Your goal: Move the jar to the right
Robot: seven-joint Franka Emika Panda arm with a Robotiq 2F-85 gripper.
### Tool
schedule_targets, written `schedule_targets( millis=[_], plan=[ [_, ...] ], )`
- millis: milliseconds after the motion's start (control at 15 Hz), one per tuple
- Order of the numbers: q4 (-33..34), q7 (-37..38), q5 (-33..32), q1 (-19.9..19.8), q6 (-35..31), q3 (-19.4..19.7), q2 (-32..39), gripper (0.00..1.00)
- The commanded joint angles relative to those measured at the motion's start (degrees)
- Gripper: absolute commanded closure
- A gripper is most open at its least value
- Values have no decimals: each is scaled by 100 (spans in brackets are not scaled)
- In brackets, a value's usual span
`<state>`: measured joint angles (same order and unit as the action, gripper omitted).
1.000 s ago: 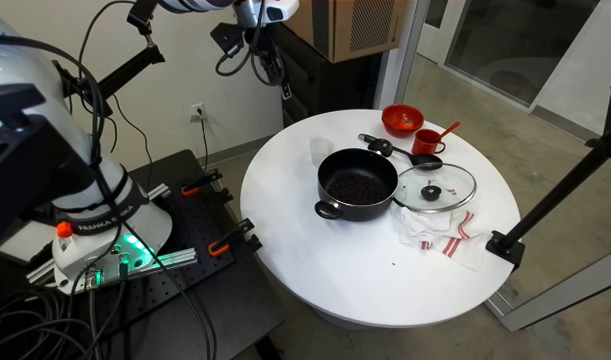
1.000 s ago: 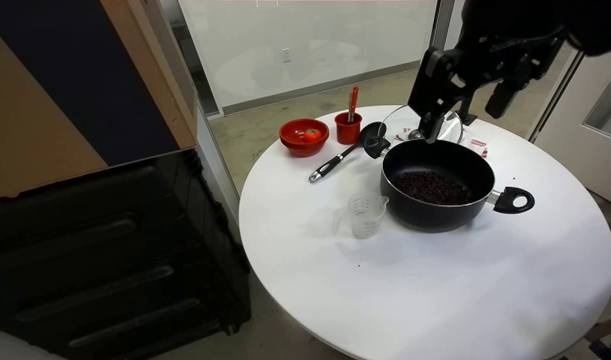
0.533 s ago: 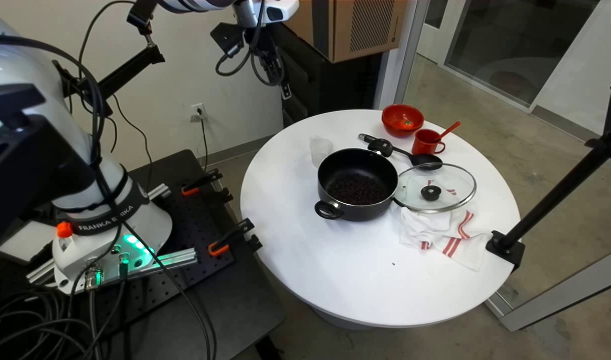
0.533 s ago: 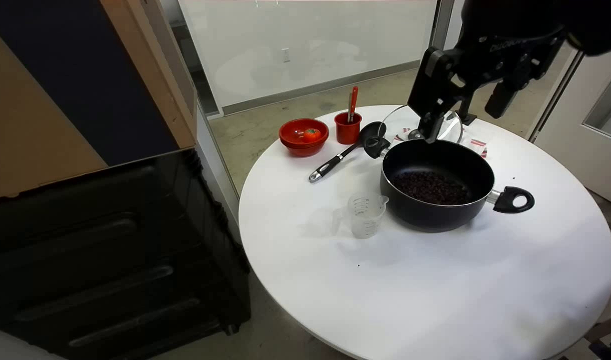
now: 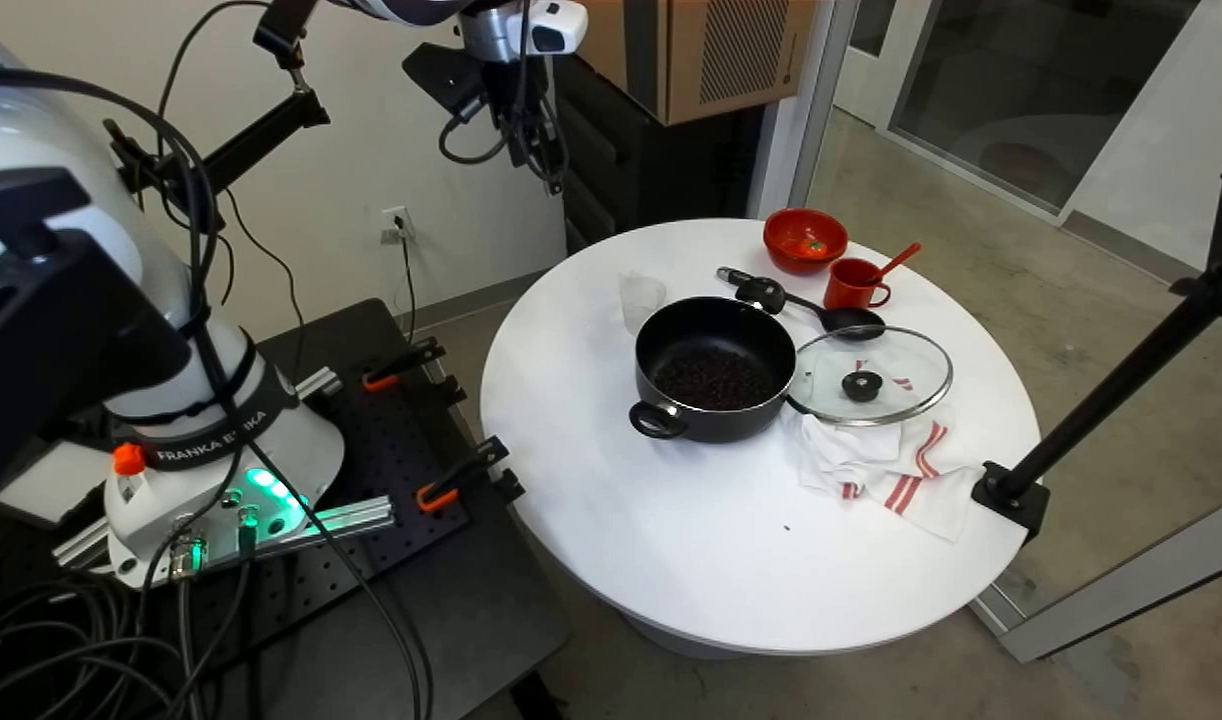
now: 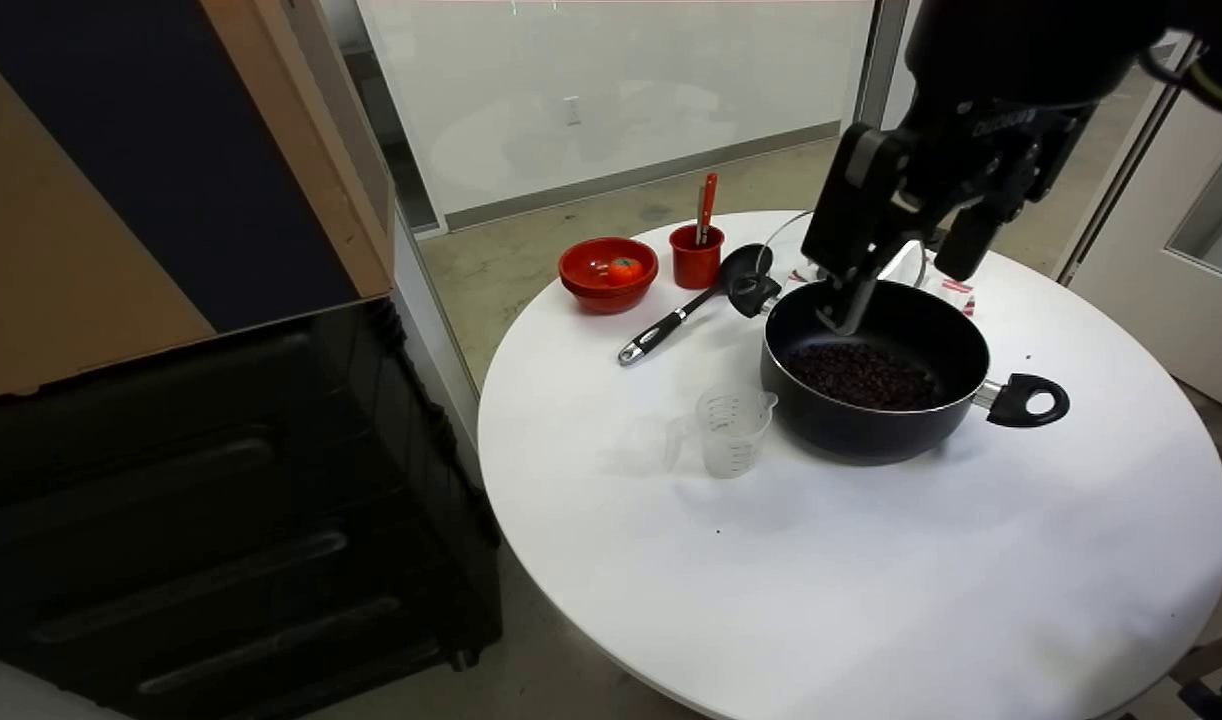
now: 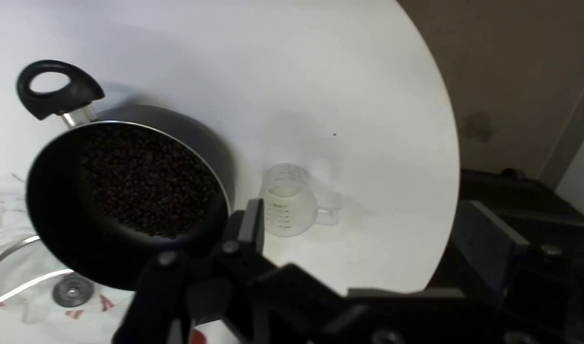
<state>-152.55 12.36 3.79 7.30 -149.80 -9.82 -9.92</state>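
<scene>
White and round, the table (image 6: 971, 600) carries everything in play, and a black storage unit (image 6: 201, 560) stands past its edge, on the same side of the black pot (image 6: 861, 435), with dark beans (image 7: 148, 186) in it, as the jar (image 6: 733, 440). That jar is upright, just beside the pot and across it from the glass lid (image 5: 861, 386), with a narrow strip of tabletop between jar and pot in the wrist view. I expect it to be light, probably thin plastic: some give under a squeeze, smooth enough to slip, likelier to tip than to break. I'd take it across the body below the rim, gently, or by the handle (image 7: 329, 216), which points away from the pot; a finger on the pot side would have a tight gap to fit. It looks whitish and translucent, roughly cylindrical, with dark measuring marks and a spout (image 6: 770, 400) turned toward the pot. Whether anything is inside I can't tell. The gripper (image 7: 362, 205) hangs higher than the pot and well apart from the jar, its fingers (image 7: 256, 224) spread wide, holding nothing
</scene>
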Motion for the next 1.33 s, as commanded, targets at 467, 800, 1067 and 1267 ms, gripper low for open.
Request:
schedule_targets(
  millis=[467,800,1067,1267],
  plan=[
    [49,-1694,876,476,544,329,-23,0],
    [42,-1667,568,372,678,313,-19,0],
    [102,-1864,546,385,908,336,-8,0],
    [248,-2524,318,459,1555,303,20,0]
  ],
)
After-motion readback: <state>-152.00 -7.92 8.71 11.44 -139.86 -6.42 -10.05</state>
